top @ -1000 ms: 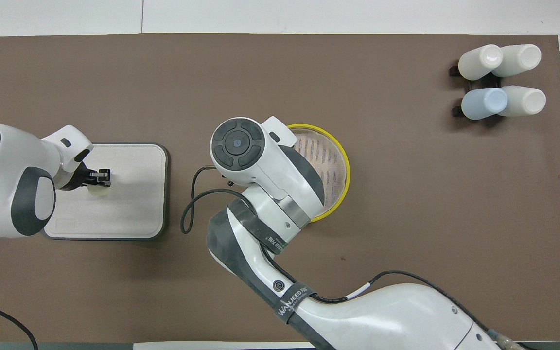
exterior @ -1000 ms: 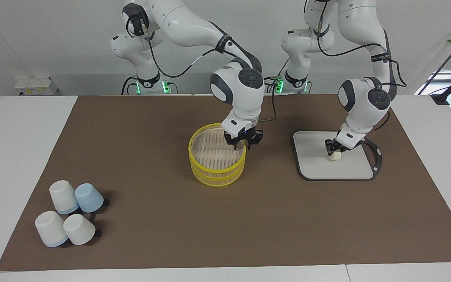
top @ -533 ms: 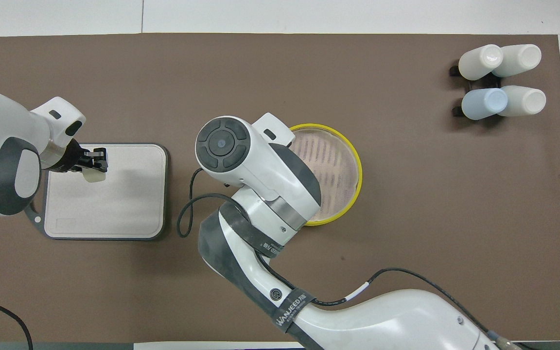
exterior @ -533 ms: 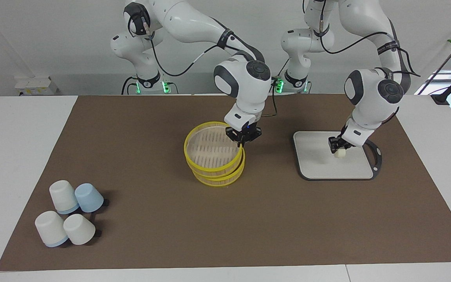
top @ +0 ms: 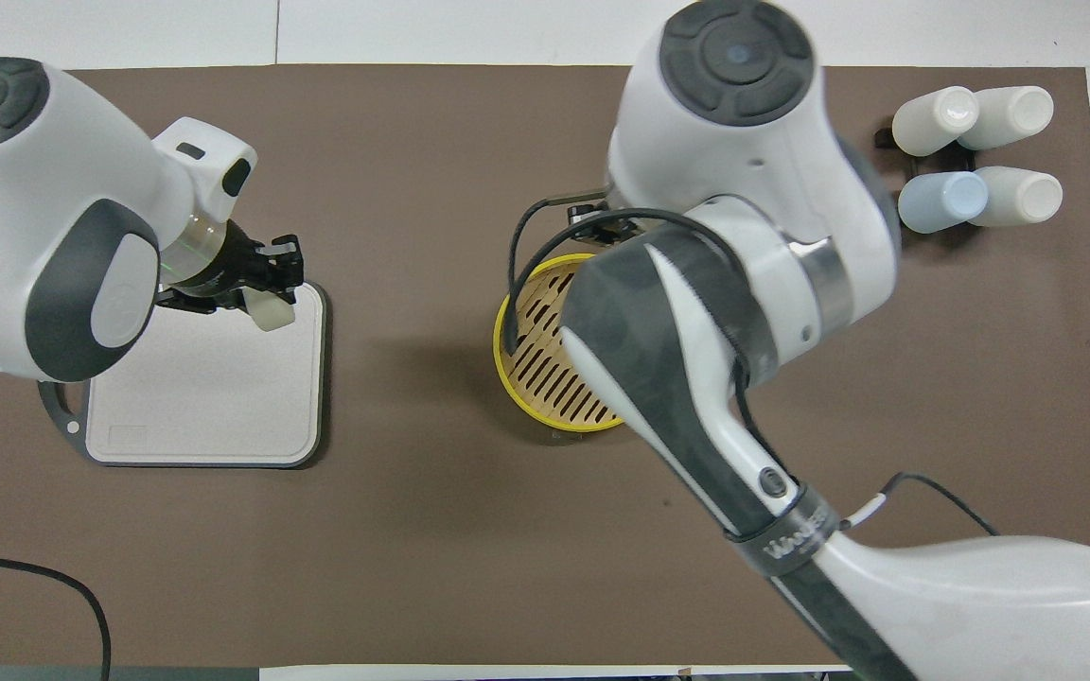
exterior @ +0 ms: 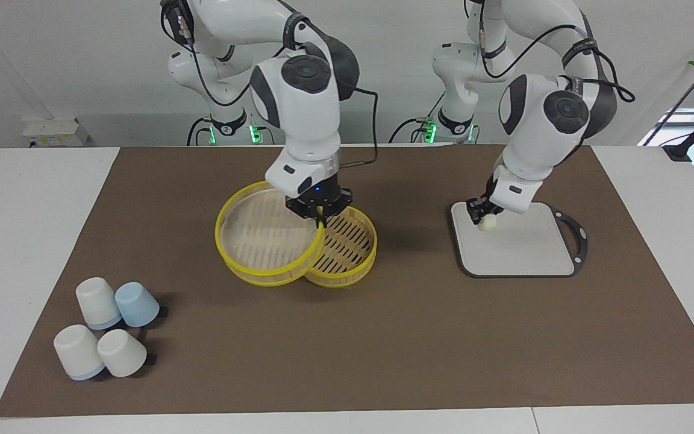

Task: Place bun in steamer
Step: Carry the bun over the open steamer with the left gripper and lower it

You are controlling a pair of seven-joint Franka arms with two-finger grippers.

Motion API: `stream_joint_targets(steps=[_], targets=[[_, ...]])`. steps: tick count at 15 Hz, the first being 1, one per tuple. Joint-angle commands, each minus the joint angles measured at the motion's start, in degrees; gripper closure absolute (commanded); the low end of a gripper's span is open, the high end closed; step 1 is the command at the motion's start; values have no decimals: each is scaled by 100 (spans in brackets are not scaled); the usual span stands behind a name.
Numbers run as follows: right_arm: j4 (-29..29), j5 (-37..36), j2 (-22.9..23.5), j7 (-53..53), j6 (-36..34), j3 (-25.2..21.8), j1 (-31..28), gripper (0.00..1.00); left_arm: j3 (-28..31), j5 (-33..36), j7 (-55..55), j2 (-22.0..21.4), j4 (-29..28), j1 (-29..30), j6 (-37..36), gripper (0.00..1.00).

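Lid lifted off the steamer, bun lifted off the board

A second ago the round yellow-rimmed slatted lid point(exterior: 265, 236) sat on the round yellow-rimmed steamer basket point(exterior: 347, 250); now the right gripper point(exterior: 318, 212), jaws pinched on the lid's rim, has raised it and swung it toward the right arm's end of the table, tilted and overlapping the basket's edge, so most of the pale slatted bottom lies open. Over the flat grey-edged rectangular board point(exterior: 525, 250), the left gripper point(exterior: 483, 218) has risen, its jaws clamped on the small pale cream dough bun point(exterior: 488, 222), which now hangs clear of the board over the corner nearest the steamer. With the basket uncovered and the bun airborne, carrying it across and lowering it in looks like what remains.
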Motion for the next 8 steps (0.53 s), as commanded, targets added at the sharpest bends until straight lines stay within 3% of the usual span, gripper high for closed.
stream_joint_targets(steps=[1,5,8], targets=[[-91,66,-135,-797,-124,53,-497,100,84,-298,-1182,425,635,-738,-281,60],[-381,66,-249,-1387,-98,44,-849,100,75,-597,-2107,828,1206,-1372,-105,60],[-495,-13,-275,-1476,-133,35,-946,100,110,-616,-2590,1205,1285,-1969,228,60]])
